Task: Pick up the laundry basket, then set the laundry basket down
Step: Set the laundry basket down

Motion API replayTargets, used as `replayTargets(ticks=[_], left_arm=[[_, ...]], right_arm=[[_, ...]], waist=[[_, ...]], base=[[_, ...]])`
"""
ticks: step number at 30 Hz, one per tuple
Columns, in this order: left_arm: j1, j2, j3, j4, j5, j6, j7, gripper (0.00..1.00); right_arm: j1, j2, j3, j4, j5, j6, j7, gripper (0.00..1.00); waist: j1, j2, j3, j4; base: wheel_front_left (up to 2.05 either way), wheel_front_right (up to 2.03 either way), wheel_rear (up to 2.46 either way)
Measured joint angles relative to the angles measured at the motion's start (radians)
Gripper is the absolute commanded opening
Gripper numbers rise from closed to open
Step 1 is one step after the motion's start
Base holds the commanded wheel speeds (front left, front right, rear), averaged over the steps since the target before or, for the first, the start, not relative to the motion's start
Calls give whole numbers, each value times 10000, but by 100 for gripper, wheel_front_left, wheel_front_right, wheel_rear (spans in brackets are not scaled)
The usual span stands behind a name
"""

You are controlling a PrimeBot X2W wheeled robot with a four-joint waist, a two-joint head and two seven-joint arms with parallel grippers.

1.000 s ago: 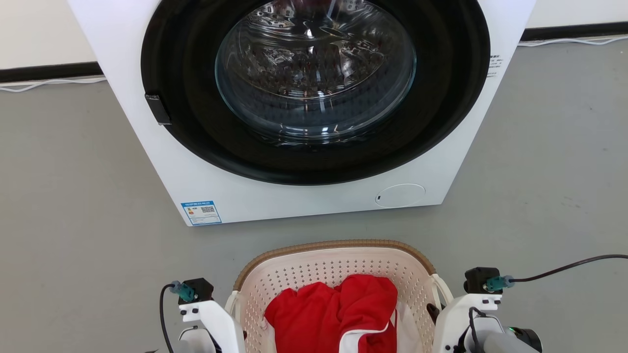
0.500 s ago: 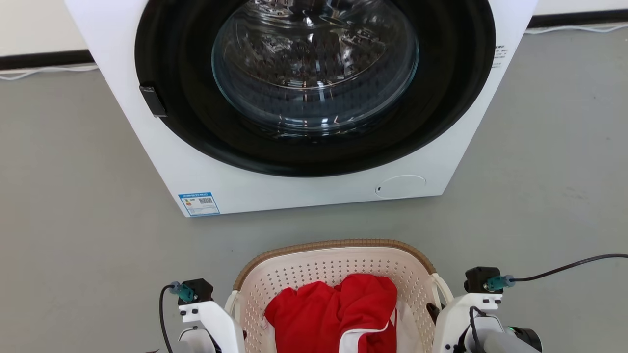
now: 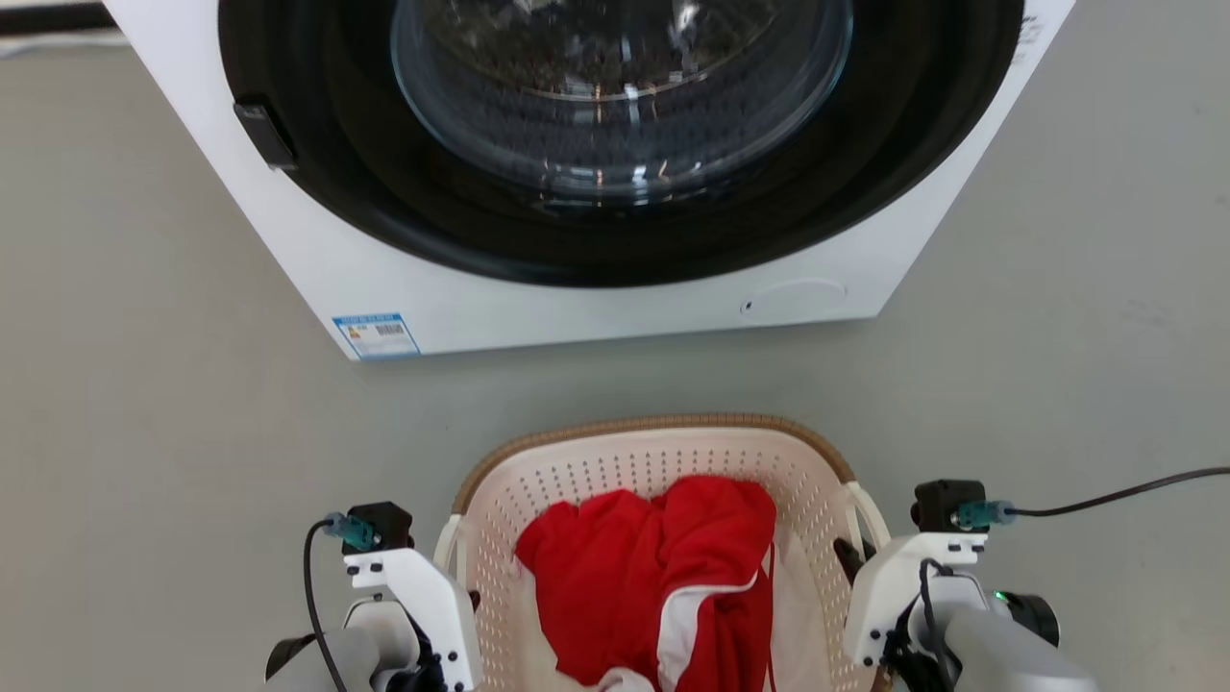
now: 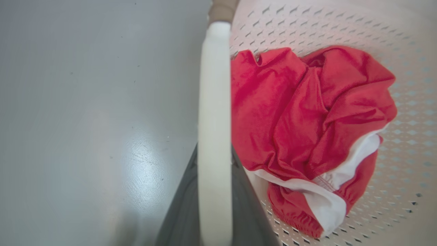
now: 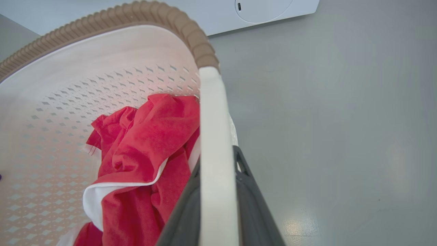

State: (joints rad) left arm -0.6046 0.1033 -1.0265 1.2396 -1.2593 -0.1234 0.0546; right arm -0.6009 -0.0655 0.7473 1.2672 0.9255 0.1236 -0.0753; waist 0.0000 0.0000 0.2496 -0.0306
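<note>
my left gripper (image 4: 215,153) closed tight on the left handle (image 4: 214,85) | my right gripper (image 5: 218,153) closed on the right handle (image 5: 212,112) | laundry basket (image 3: 653,425) between my arms, near the washer (image 3: 577,312), red garment (image 3: 653,567) inside

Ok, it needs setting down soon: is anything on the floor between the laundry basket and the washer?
Nothing visible does: the grey floor between the laundry basket and the washer holds no object. The left tool and right tool are shut on its white handles.
</note>
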Motion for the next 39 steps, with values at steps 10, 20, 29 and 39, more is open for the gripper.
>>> replayTargets(ticks=[10,20,29,39], left_arm=[[-674,186,-79,-215,4,0,-951,0],[-1299,291,-86,-290,8,-4,-1896,0],[-2013,360,-144,-303,79,-12,-2443,0],[-2693,414,-144,-343,192,-13,-2920,0]], right_arm=[[-816,-4,157,23,4,0,-698,0],[-1511,-2,309,23,4,2,-1335,0],[-2145,-19,320,6,4,2,-1657,0],[-2719,-198,-119,-328,-291,2,-1730,0]], waist=[[0,0,1412,104],[0,0,2760,199],[0,0,3820,192],[0,0,4856,207]], base=[[0,0,0],[0,0,0],[0,0,0],[0,0,0]])
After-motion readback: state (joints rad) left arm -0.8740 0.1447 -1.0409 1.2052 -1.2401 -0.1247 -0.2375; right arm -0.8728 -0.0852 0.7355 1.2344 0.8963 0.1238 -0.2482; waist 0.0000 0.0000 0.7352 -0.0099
